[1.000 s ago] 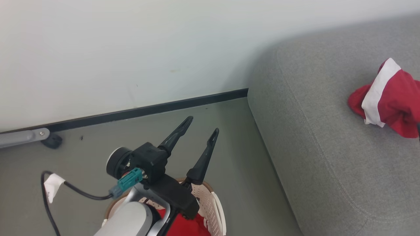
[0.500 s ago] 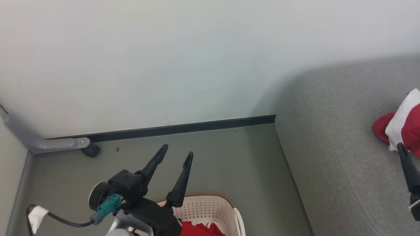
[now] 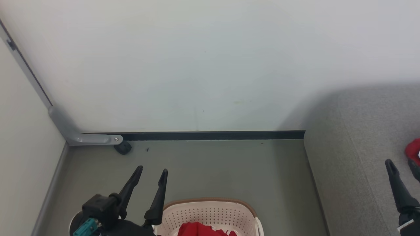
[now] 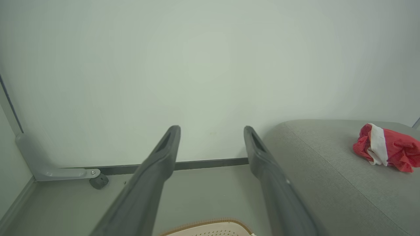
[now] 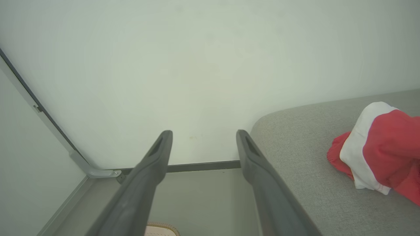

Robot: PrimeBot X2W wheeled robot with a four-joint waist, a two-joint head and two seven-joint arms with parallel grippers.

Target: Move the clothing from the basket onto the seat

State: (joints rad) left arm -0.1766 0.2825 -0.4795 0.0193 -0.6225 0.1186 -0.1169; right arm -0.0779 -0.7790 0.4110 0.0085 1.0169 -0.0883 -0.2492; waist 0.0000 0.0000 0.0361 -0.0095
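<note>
The cream perforated basket (image 3: 210, 211) with a brown rim stands on the floor at the bottom of the head view, with red clothing (image 3: 197, 229) inside it. My left gripper (image 3: 153, 169) hangs open and empty just left of the basket, its fingers pointing at the wall. The grey seat (image 3: 361, 147) is at the right. A red and white garment (image 4: 384, 147) lies crumpled on the seat (image 4: 328, 164). My right gripper (image 3: 403, 163) stands open and empty over the seat, close beside that garment (image 5: 377, 150). The basket's rim (image 4: 210, 226) peeks in below the left gripper (image 4: 211, 131).
A pale wall with a black baseboard (image 3: 210, 135) closes off the back. A grey metal bracket with a black foot (image 3: 123, 147) sits in the left corner beside a side panel. Grey-green floor (image 3: 229, 170) lies between basket, wall and seat.
The head view has swung left, so the seat and its garment slid to the right edge. The right gripper has come into view. Both grippers stayed open.
</note>
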